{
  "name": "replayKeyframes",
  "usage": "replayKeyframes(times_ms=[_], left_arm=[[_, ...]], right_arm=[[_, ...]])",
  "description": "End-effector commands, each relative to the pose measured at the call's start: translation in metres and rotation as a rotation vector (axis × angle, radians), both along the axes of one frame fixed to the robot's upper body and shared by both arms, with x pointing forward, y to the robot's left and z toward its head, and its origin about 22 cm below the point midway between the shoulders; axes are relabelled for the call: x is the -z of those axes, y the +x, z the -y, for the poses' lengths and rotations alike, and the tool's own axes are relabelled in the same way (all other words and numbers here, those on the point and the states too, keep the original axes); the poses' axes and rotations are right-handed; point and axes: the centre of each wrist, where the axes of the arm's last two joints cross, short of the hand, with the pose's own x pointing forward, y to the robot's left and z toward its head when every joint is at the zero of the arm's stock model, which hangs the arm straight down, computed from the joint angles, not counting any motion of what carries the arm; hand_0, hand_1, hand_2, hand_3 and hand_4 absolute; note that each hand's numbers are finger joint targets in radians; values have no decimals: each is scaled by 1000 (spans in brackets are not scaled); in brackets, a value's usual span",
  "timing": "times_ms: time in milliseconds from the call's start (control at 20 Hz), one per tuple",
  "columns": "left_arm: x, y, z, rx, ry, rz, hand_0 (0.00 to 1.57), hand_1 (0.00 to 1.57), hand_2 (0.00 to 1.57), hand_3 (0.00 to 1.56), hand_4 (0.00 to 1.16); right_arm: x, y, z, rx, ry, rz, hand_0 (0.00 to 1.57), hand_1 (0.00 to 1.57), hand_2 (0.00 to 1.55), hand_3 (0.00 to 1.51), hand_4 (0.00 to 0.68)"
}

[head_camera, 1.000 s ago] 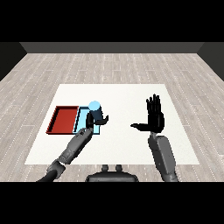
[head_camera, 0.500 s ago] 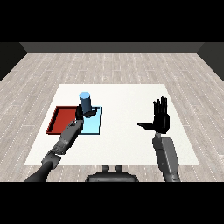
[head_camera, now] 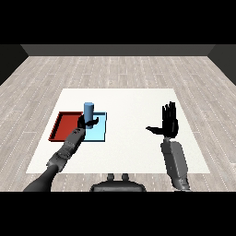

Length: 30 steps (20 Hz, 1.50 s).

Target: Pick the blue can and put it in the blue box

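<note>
Over the blue tray [head_camera: 100,131], about 10 o'clock from table centre: left hand [head_camera: 85,122] curled round the upright can [head_camera: 88,110], held at the tray's far-left part, likely positioned for lowering. Red tray [head_camera: 64,125] adjoins at 9 o'clock. Right hand [head_camera: 169,123] raised at 3 o'clock, fingers straight, holding nothing, well apart, presumably out of the way.

White table [head_camera: 133,152]: red tray [head_camera: 64,125], blue tray [head_camera: 99,131] adjoining

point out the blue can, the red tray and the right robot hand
blue can [head_camera: 88,109]: head view, on its upper side wall
red tray [head_camera: 65,125]: head view, on its bare floor
right robot hand [head_camera: 169,124]: head view, on its palm
</note>
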Motion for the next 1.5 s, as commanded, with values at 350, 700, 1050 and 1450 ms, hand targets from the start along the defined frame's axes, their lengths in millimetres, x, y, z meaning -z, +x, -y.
replayKeyframes(times_ms=[350, 700, 1050, 1450], left_arm=[[50, -40, -20, -58, -21, -318, 1156, 1156, 1079, 550, 775], [52, -42, -22, -7, 203, -312, 0, 0, 0, 0, 0], [25, -15, -1, -140, 126, -46, 0, 0, 0, 0, 0], [-12, 5, 25, 90, -89, 450, 0, 0, 0, 0, 0]], right_arm=[[7, -3, 10, -7, 5, 9, 0, 0, 0, 0, 0], [2, 9, -5, -12, 30, 12, 0, 0, 0, 0, 0], [6, 2, -14, -33, 52, 39, 0, 0, 0, 0, 0], [6, -5, -10, -80, 15, 37, 0, 0, 0, 0, 0]])
